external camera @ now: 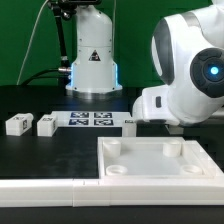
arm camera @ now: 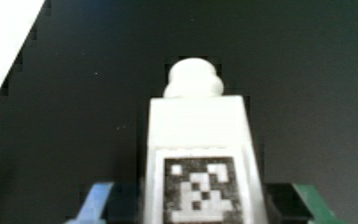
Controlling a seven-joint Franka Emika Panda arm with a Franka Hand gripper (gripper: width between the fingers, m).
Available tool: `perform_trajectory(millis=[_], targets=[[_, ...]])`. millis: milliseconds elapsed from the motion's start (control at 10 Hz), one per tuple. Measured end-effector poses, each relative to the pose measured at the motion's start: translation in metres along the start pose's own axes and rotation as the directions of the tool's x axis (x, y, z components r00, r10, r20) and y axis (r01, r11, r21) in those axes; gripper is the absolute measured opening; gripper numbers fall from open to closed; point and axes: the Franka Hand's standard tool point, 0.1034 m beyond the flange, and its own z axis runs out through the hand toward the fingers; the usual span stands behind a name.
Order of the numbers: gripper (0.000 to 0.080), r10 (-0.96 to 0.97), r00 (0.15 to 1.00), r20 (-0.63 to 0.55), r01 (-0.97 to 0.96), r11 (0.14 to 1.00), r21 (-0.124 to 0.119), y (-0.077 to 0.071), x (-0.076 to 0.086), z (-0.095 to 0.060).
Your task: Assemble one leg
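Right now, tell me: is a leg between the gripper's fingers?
Yes, the wrist view shows the tagged leg sitting between both fingers.

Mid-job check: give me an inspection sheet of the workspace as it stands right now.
Surface: black table, with a white edge strip along the front.
Job's things: a leg sits between the fingers, tag facing the wrist camera; two spare legs stand apart on the exterior view's left; big white panel lies in front.
Clutter: only the marker board.
Grippers: the gripper straddles the leg; it is clamped.
Cables: several cables, dark and light, are at the back.
Surroundings: second robot base, green backdrop.
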Motion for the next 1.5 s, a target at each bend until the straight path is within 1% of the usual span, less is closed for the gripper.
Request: perform_trajectory(millis=[100, 400, 500, 600, 800, 900, 1000, 1100, 1200, 1300, 1400, 1500], targets=[[0.0290, -0.009, 1.000, 0.009, 0.009, 1.000, 0.002, 0.003, -0.007, -0.011], [0.0290, -0.018, 1.000, 0.000, 0.018, 1.000, -0.009, 0.005, -0.043, -0.050], [0.0290, -0.020, 1.000, 0.003, 0.020, 1.000, -0.012, 0.004, -0.049, -0.057], [0.0290, -0.020, 1.000, -0.014, 0.020, 1.000, -0.012, 0.003, -0.050, -0.061], [0.0290, -0.021, 1.000, -0.012, 0.021, 1.000, -0.012, 0.003, -0.050, -0.059], [0.0290, -0.023, 0.993, -0.114, 0.024, 1.000, -0.001, -0.001, -0.039, -0.066], [0.0290, -0.037, 0.980, -0.195, 0.037, 0.999, -0.003, 0.002, -0.038, -0.068], [0.0290, -0.075, 0.954, -0.289, 0.072, 0.997, -0.023, 0.012, -0.029, -0.070], [0.0290, -0.100, 0.928, -0.359, 0.091, 0.995, -0.042, 0.022, -0.028, -0.076], [0.0290, -0.122, 0.897, -0.424, 0.111, 0.993, -0.051, 0.027, -0.028, -0.086], [0.0290, -0.141, 0.851, -0.506, 0.123, 0.990, -0.070, 0.033, -0.027, -0.097], [0.0290, -0.163, 0.821, -0.547, 0.140, 0.987, -0.083, 0.038, -0.030, -0.106]])
